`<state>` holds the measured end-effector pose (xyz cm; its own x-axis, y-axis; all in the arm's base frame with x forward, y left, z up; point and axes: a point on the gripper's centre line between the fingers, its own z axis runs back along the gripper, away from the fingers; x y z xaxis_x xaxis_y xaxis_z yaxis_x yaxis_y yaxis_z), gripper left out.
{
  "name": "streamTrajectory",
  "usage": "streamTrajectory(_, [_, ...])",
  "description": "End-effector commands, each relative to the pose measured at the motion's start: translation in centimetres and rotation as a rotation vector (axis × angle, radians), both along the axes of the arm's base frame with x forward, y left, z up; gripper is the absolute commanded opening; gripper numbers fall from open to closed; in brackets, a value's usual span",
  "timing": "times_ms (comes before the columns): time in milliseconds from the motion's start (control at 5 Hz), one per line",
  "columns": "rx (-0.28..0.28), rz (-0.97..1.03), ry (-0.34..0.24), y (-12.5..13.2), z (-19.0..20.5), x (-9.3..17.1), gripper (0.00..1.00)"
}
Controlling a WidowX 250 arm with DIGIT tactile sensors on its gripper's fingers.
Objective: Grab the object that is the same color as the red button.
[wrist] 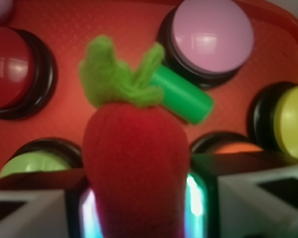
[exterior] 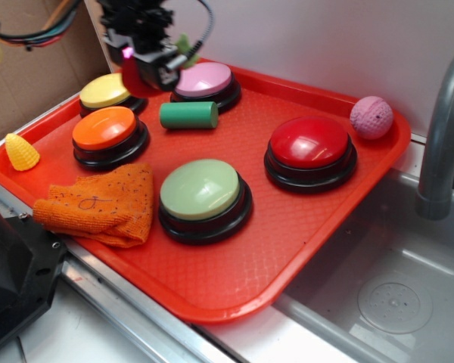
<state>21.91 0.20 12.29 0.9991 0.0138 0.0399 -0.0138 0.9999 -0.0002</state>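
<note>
My gripper [exterior: 156, 63] hangs above the back left of the red tray [exterior: 287, 249], over the gap between the yellow and pink buttons. It is shut on the object [wrist: 134, 158], a small matte red egg-shaped toy with a green leafy end. In the wrist view the toy fills the space between the fingers, leaves pointing away. In the exterior view a dark red part of the object [exterior: 133, 77] and its green leafy end show beside the gripper. The red button [exterior: 310, 144], a glossy dome on a black base, sits at the tray's right and appears as the red button [wrist: 5, 67] at the wrist view's left.
A green cylinder [exterior: 189, 115] lies below the gripper. The tray also holds a pink button [exterior: 204, 79], yellow button [exterior: 106, 91], orange button [exterior: 106, 128], light green button [exterior: 200, 189], an orange cloth [exterior: 106, 204], a yellow cone [exterior: 20, 151] and a pink ball [exterior: 371, 117]. A sink [exterior: 393, 295] and faucet [exterior: 439, 136] stand to the right.
</note>
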Motion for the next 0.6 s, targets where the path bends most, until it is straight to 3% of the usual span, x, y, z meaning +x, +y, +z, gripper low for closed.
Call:
streamTrajectory(0, [-0.02, 0.107, 0.019, 1.6, 4.0, -4.8, 0.0])
streamTrajectory(200, [-0.053, 0.126, 0.016, 2.4, 4.4, -6.0, 0.0])
streamTrajectory(400, [-0.05, 0.143, -0.015, 2.2, 4.3, -5.8, 0.0])
